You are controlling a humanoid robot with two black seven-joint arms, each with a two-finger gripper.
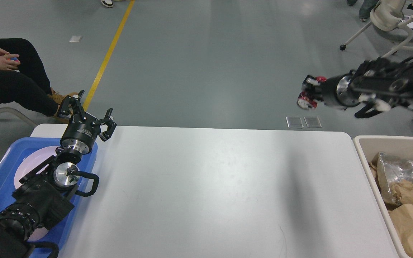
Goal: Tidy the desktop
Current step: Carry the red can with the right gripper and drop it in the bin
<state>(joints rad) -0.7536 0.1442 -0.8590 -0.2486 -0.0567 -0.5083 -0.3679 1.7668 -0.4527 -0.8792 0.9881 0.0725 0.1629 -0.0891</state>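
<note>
The white desktop (206,190) fills the lower middle of the head view, with nothing lying on its surface. My right gripper (308,93) is raised high at the upper right, blurred, and is shut on a crushed red drink can (306,102). It hangs above the table's far right part. My left gripper (86,111) is open and empty, held above the table's far left corner, over the edge of the blue tray (2,179).
The blue tray holds a white plate (31,166) under my left arm. A beige bin (371,157) with brown paper and clear plastic stands off the right table edge. A seated person (9,79) is at the far left, office chairs at the far right.
</note>
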